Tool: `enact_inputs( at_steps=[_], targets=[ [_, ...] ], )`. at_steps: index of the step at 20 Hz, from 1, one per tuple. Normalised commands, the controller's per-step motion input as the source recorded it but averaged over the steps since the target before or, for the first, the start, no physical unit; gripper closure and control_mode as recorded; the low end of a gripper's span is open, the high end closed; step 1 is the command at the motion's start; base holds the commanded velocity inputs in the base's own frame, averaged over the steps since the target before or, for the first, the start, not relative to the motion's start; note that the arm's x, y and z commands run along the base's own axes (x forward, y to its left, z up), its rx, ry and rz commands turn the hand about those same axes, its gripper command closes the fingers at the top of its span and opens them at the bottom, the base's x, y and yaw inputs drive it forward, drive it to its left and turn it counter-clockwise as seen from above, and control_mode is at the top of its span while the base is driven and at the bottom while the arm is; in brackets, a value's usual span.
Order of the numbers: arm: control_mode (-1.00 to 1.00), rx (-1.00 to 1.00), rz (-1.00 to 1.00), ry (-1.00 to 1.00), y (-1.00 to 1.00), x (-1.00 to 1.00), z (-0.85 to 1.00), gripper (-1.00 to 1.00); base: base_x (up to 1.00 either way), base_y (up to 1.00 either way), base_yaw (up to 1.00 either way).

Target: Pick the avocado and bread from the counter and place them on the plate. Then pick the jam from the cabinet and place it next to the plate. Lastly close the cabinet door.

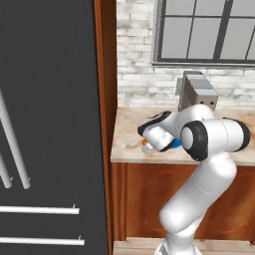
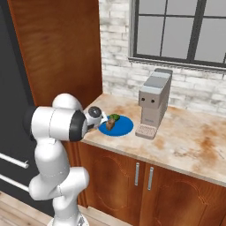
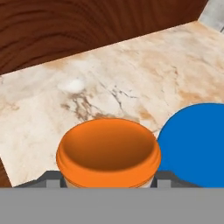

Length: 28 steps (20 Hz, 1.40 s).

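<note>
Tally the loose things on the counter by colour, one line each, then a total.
Blue: 1, the plate
Green: 1, the avocado on the plate
Brown: 1, the bread on the plate
Orange-lidded: 1, the jam, between the gripper fingers beside the plate
Grey: 1, the coffee machine
Total: 5

plate point(image 3: 197, 144) cut off, jam point(image 3: 108, 153) label hidden

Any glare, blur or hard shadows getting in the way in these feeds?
Left base view: sharp, flat light, arm hides most of the plate. Right base view: even, soft shadow under the coffee machine. Hand view: jam lid close, slightly soft, no glare.
</note>
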Motion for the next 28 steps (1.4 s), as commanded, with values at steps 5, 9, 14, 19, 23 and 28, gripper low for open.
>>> enact_inputs(
  at_steps=[5,9,14,19,23,28],
  targets=[
    [-1.00,0.00,0.07,0.00,0.00,0.00,-0.33,1.00,0.00,0.00,0.00],
    [-1.00,-0.02,0.03,0.00,0.00,0.00,-0.29,1.00,0.00,0.00,0.00],
    [-1.00,-0.03,0.02,0.00,0.00,0.04,-0.10,1.00,0.00,0.00,0.00],
    [-1.00,-0.04,0.00,0.00,0.00,0.09,-0.10,-1.00,0.00,0.00,0.00],
    [-1.00,-0.05,0.00,-0.04,0.00,-0.01,0.00,-1.00,0.00,0.00,0.00],
    [-1.00,-0.06,0.00,-0.08,0.00,-0.07,0.00,-1.00,0.00,0.00,0.00]
  ],
)
